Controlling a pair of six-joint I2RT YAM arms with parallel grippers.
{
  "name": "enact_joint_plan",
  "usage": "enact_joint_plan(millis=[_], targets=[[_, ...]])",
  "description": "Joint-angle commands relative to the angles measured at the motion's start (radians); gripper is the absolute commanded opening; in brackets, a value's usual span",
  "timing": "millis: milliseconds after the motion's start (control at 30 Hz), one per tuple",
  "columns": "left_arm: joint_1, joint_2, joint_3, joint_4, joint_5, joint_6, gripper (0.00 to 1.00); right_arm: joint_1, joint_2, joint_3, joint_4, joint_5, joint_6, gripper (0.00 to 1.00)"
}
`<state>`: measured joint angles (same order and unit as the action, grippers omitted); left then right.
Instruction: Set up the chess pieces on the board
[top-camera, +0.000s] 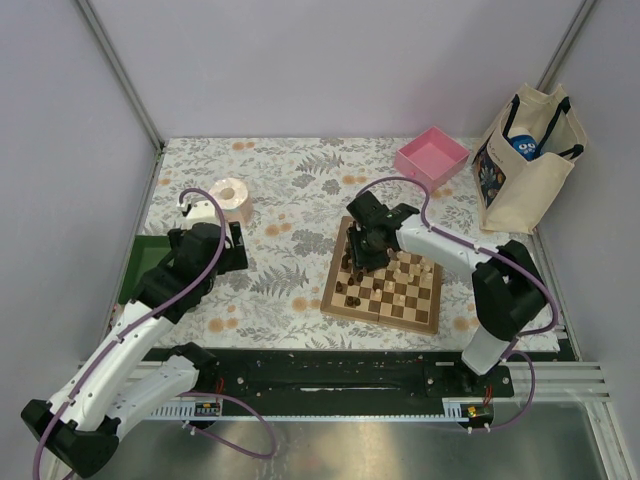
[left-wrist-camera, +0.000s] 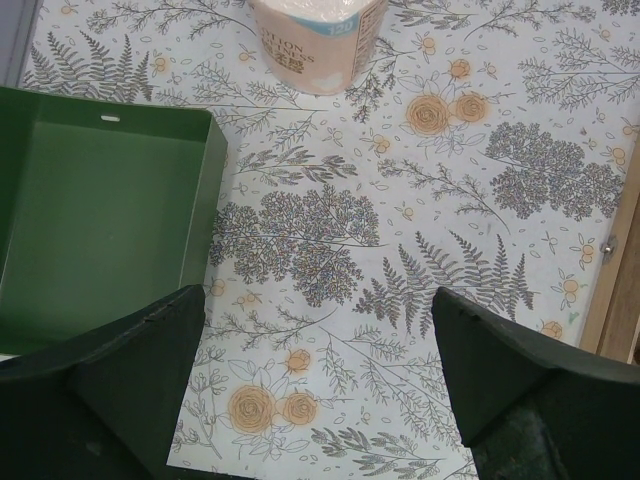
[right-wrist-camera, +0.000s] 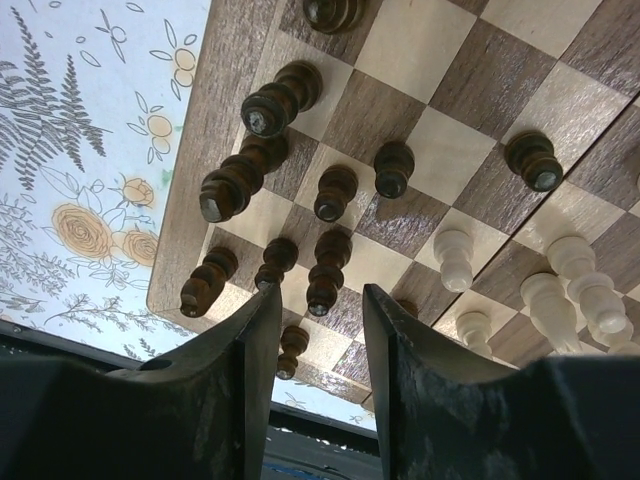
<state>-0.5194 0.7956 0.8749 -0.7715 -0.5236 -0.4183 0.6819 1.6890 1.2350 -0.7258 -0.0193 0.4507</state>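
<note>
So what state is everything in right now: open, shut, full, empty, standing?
Board: lying flat, partly filled.
Dark chess pieces: standing, bunched at one corner.
Pale chess pieces: standing.
Left gripper: jaws wide open, holding nothing.
Right gripper: jaws slightly apart over the dark chess pieces, gripping nothing.
Pink tray: empty.
Green box: open, empty where visible.
Tote bag: upright, mouth open.
Paper roll: standing on end.

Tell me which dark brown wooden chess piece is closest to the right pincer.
The taller dark brown chessman right between the fingertips of the right pincer, one row in from the chequered wooden board's edge; most of the other dark ones stand beyond the fingertips.
</note>
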Motion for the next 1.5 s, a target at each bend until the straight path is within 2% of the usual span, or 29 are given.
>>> enact_joint_plan(millis=[0,200,300,367,500,833,1467], targets=[[0.004,-0.015,-0.001,0.017,0.002,0.003,0.99,0.015,0.014,-0.012,0.023,0.002,0.014,0.46],[0.004,-0.015,-0.001,0.015,0.004,0.001,0.99,0.013,0.029,-0.008,0.026,0.01,0.009,0.41],[0.004,-0.012,-0.001,0.015,0.004,0.001,0.99,0.015,0.024,-0.006,0.031,0.013,0.011,0.36],[0.004,-0.01,0.001,0.015,0.002,0.001,0.99,0.015,0.017,-0.008,0.029,0.015,0.008,0.28],[0.004,-0.009,-0.001,0.014,0.004,0.001,0.99,0.015,-0.026,-0.006,0.02,0.051,0.005,0.23],[0.004,-0.009,-0.001,0.015,0.01,0.003,0.99,0.016,-0.118,0.04,0.005,0.058,0.006,0.22],[0.005,-0.009,-0.002,0.014,0.01,0.004,0.99,0.119,0.011,0.11,0.02,0.047,0.029,0.23]])
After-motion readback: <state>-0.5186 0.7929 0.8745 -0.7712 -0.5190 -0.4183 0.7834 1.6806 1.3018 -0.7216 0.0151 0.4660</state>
